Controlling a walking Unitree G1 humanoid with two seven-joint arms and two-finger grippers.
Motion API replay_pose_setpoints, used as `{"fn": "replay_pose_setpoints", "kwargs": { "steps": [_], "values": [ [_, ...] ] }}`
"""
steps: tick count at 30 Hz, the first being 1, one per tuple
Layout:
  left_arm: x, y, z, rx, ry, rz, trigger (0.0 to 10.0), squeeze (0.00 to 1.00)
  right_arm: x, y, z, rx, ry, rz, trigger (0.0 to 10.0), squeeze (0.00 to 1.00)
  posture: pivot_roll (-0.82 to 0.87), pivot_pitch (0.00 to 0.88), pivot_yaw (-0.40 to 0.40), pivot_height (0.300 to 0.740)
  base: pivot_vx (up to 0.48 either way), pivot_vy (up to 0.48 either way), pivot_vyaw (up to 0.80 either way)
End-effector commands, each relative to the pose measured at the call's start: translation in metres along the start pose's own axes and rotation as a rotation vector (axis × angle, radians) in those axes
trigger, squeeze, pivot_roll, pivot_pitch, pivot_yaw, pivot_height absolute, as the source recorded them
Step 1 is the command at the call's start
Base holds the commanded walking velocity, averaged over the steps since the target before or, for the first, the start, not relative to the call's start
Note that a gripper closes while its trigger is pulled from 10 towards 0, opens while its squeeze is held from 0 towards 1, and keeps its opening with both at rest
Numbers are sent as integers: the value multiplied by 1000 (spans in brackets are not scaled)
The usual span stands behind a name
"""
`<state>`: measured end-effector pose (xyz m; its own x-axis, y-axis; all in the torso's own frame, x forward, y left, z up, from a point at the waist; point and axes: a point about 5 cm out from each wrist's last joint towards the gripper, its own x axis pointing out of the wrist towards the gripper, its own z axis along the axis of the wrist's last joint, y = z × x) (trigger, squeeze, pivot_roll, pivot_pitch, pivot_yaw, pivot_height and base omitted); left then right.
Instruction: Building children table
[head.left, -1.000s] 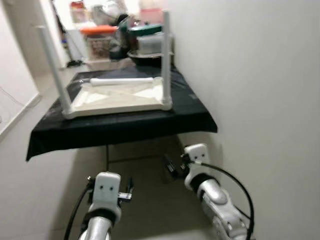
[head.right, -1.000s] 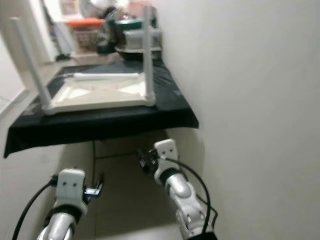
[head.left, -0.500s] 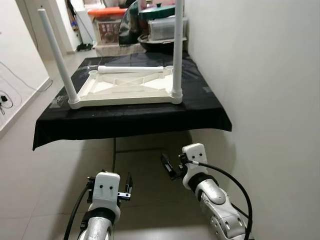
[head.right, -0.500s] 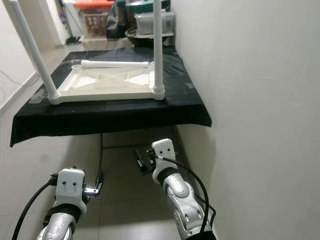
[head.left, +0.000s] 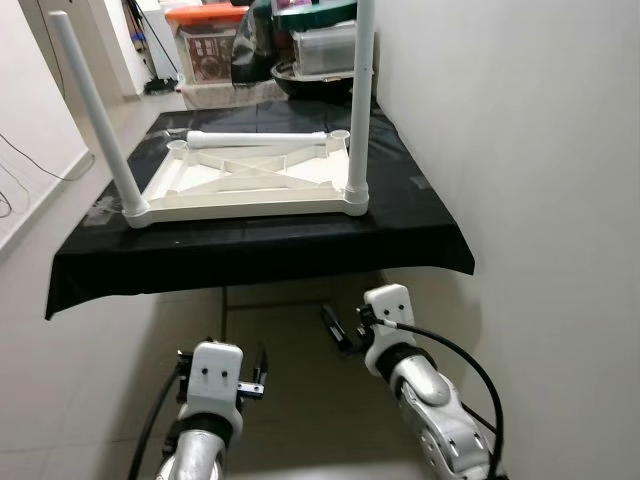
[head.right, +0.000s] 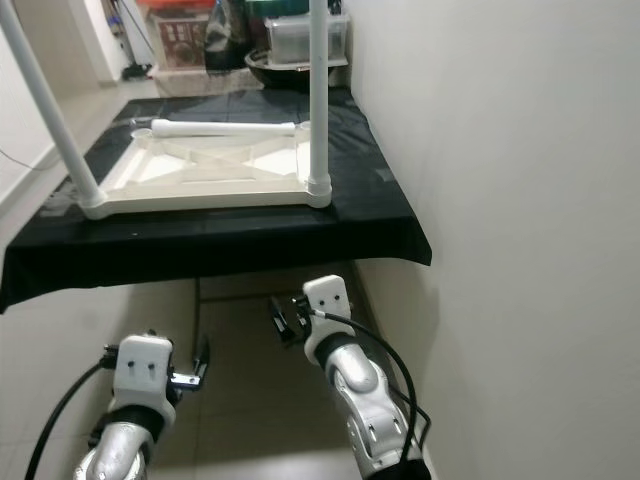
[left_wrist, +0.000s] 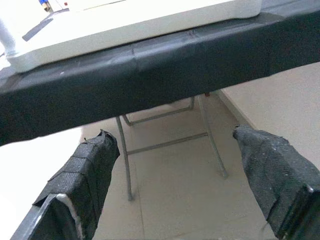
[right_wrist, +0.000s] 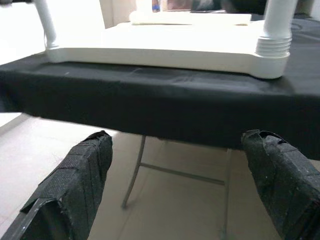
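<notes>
A white children's table top (head.left: 250, 185) lies upside down on a table under a black cloth (head.left: 260, 250). Two white legs stand upright in its near corners, one on the left (head.left: 95, 120) and one on the right (head.left: 360, 100). A third loose leg (head.left: 260, 138) lies across the far edge, beside two empty corner sockets. My left gripper (left_wrist: 172, 137) and right gripper (right_wrist: 177, 137) are open, held low in front of the cloth's front edge and below it. Nothing is between their fingers. The right gripper (head.left: 348, 325) sits a little farther forward than the left.
A plain wall (head.left: 520, 200) runs close along the right side of the table. Storage boxes (head.left: 210, 45) and a dark bowl with a container (head.left: 315, 70) stand behind it. Metal folding legs (left_wrist: 125, 165) show under the cloth. Tiled floor (head.left: 60, 360) lies to the left.
The head view has shifted and sharpened, and the table now sits closer and reaches a little higher in it. Both arms stay low with fingers apart.
</notes>
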<state>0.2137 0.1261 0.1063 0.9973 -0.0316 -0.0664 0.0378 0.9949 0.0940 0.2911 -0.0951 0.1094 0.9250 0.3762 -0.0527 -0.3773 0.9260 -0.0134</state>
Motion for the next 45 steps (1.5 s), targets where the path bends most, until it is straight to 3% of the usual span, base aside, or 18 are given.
{"fn": "replay_pose_setpoints", "kwargs": {
  "steps": [1,30,45],
  "values": [
    [-2,0,-3,15,16,-7,10000,0,0,0,2,-1,-11,-1,10000,0,43,0,22,740,285,0,0],
    [-2,-2,-4,43,19,-26,10000,0,0,0,2,7,-12,-5,10000,0,43,0,23,740,313,0,0],
    [-1,-2,-5,31,33,-26,10000,0,1,0,2,7,-14,-7,10000,0,48,0,24,740,292,-291,0]
  ]
}}
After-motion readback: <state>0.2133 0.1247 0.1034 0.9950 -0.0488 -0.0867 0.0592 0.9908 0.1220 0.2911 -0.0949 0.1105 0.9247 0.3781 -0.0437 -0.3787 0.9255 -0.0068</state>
